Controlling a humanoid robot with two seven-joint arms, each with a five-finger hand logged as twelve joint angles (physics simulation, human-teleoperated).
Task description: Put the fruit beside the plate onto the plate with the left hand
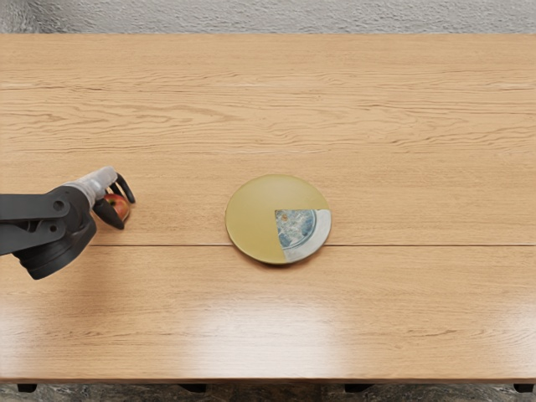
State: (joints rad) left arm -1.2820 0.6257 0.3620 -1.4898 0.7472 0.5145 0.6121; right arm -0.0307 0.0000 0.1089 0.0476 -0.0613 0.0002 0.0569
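A small red and orange fruit (118,205) sits on the wooden table at the left, well to the left of the plate. My left hand (115,201) comes in from the left edge and its dark fingers curl around the fruit, partly hiding it. The round olive-yellow plate (260,218) lies flat near the table's middle, with a blue-grey patterned wedge at its lower right. Nothing rests on the plate. The fruit and hand are about a plate's width away from the plate's left rim.
The wooden table (335,109) spans the whole view, its front edge near the bottom and back edge near the top. The left arm's dark forearm (42,230) lies low over the table's left side.
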